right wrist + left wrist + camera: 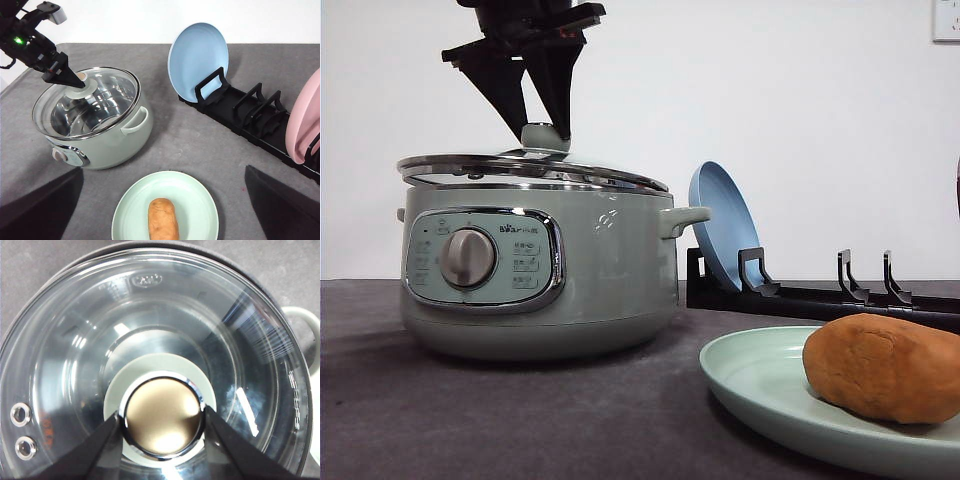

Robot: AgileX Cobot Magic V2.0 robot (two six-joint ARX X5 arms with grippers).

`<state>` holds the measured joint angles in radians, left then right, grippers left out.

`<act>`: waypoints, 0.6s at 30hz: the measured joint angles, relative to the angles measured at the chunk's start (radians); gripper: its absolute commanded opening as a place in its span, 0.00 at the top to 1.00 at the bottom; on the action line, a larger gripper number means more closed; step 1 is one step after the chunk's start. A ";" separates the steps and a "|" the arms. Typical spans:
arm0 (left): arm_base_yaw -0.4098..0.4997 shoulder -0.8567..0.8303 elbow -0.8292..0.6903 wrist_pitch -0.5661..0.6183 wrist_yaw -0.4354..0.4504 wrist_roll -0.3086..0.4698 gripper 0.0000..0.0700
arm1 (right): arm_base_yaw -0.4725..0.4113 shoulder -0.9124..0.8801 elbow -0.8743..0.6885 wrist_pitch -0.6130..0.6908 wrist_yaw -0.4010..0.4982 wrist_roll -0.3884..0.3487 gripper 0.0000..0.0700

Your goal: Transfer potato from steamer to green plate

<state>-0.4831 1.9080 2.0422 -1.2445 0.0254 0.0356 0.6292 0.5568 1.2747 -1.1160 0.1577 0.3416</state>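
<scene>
A: Item one, potato [163, 219]?
B: Lying on the green plate [135, 210], on the grey tabletop [200, 140] near the steamer [610, 270].
A: Left hand [542, 128]?
B: Over the steamer, fingers pinching the knob [162, 415] of the glass lid [75, 350]; lid sits slightly tilted on the rim.
A: Right hand?
B: Fingers spread wide above the plate, holding nothing.
A: Rack [250, 117]?
B: Blue plate [197, 55] upright, pink plate [304, 120] further along.

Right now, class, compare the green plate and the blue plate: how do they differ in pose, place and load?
The green plate lies flat on the grey table; the blue plate stands on edge in the black rack. The green plate carries the potato; the blue plate carries nothing. The green one sits nearer the camera. Both are round, plain and similar in size.
</scene>
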 measured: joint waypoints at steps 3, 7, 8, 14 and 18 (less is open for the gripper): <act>-0.001 0.000 0.000 0.013 0.000 0.000 0.99 | 0.000 0.000 0.000 0.000 0.000 0.000 0.06; -0.001 0.000 0.000 0.015 0.000 0.000 0.99 | 0.000 0.000 0.000 0.000 0.000 0.000 0.06; -0.001 0.000 0.000 0.014 0.000 0.000 0.99 | 0.000 0.000 0.000 0.000 0.000 0.000 0.06; -0.007 0.004 0.000 0.014 -0.001 0.000 0.99 | 0.000 0.000 0.000 0.000 0.000 0.000 0.06; -0.013 0.010 0.000 0.015 -0.004 0.000 0.99 | 0.000 0.000 0.000 -0.001 0.000 0.000 0.06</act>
<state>-0.4959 1.9179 2.0422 -1.2298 0.0215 0.0357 0.6292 0.5568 1.2747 -1.1168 0.1577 0.3420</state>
